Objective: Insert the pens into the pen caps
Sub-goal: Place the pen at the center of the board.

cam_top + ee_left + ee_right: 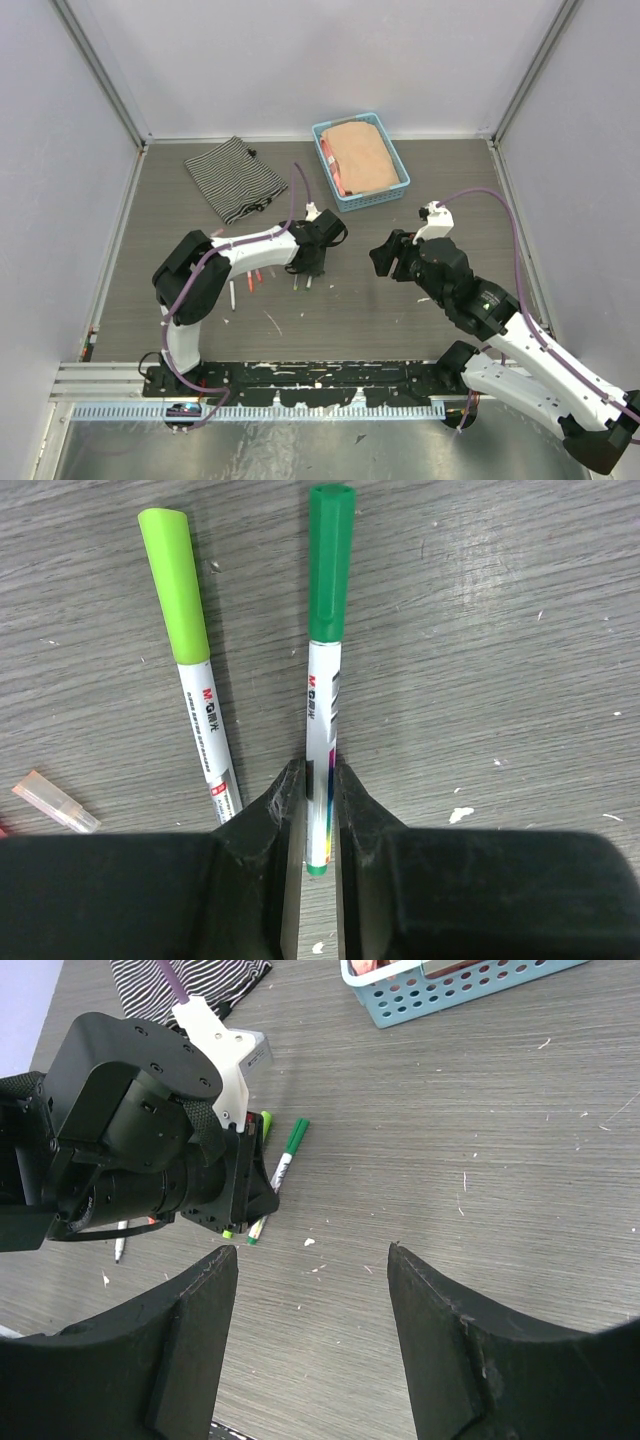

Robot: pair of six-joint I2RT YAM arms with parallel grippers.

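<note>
From the left wrist camera I see what the other views cannot give me: the left gripper [318,780] is low over the table [500,630], with one finger on each side of the white barrel of a dark green pen [322,700]. This pen lies flat and has its green cap on. The jaws stand very close to the barrel, but I cannot tell if they pinch it or only stand beside it. Just to the left lies a light green pen [195,670], also capped and a little tilted, apart from the first one. Near the lower left edge there is a small clear pinkish cap [55,802] alone on the wood. The right wrist camera shows the right gripper [312,1255] released, its fingers [190,1320] wide apart with nothing between them, facing the left wrist. From there the two green pens are only small and half hidden under that wrist. The top camera alone shows the whole table. At the far side stands a light blue basket [378,198] holding a folded peach cloth [360,155], with something pink-red squeezed along its left wall that I cannot name. A striped cloth [235,178] lies to the left of the basket – outside it.
</note>
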